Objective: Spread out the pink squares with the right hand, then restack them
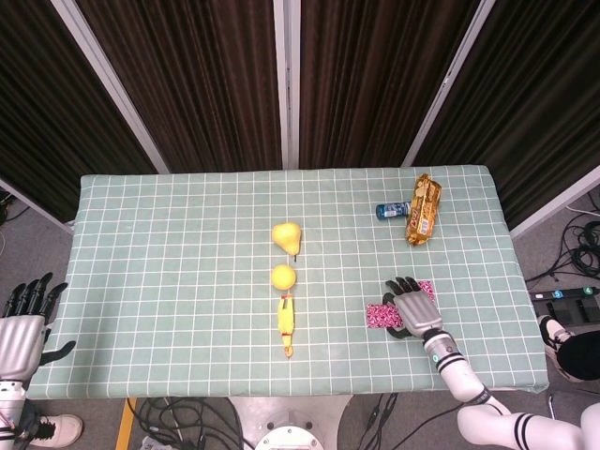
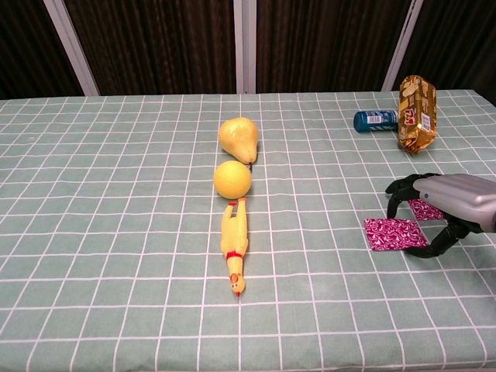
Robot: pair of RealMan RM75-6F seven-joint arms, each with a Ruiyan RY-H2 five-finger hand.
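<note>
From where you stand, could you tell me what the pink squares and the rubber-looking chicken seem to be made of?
The pink squares look like thin printed cloth or paper: they lie flat, matte, with a fine pattern; I cannot tell which. The yellow chicken looks like soft rubber or vinyl, smooth with a slight sheen. The right robot hand arches over the squares.

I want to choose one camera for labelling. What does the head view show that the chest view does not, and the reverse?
Only the head view shows the grey left hand beside the table, the floor cables and all edges of the green checked tablecloth. Only the chest view shows the side of the right hand, arched over the pink patterned squares. Both show the yellow pear, yellow ball and rubber chicken.
</note>
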